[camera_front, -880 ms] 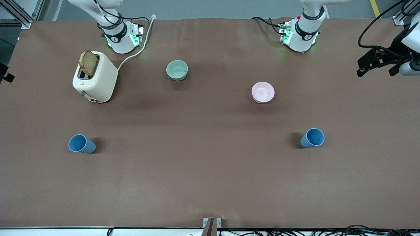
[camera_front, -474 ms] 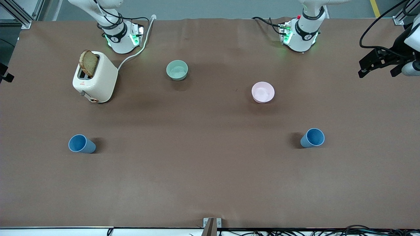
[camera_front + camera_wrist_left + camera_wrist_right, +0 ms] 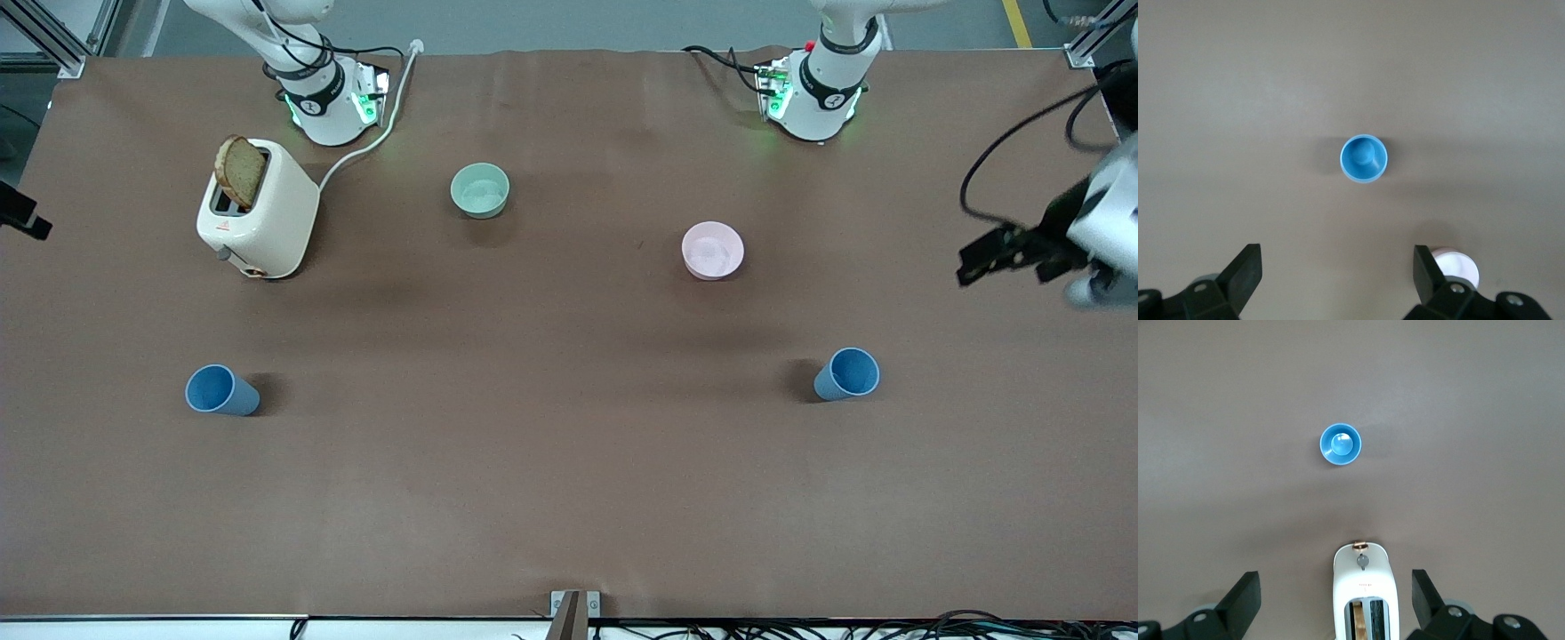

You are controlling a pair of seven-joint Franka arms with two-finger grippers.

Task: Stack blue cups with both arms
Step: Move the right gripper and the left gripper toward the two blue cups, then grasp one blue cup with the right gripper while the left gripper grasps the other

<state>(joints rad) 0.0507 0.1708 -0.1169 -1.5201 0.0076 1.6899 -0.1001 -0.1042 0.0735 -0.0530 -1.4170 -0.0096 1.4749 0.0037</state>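
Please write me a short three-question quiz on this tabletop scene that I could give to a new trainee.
1. True or false: the two blue cups are already stacked.
2. Which item stands nearest the right arm's base: A) the pink bowl, B) the toaster, C) the pale green bowl?
3. Fill in: the slot of the toaster holds a slice of ____.

Key
1. False. One blue cup stands toward the right arm's end of the table, the other blue cup toward the left arm's end, both upright and untouched. The left gripper and the right gripper are both open above the table.
2. B, the toaster; the pale green bowl and pink bowl lie farther along.
3. Bread.
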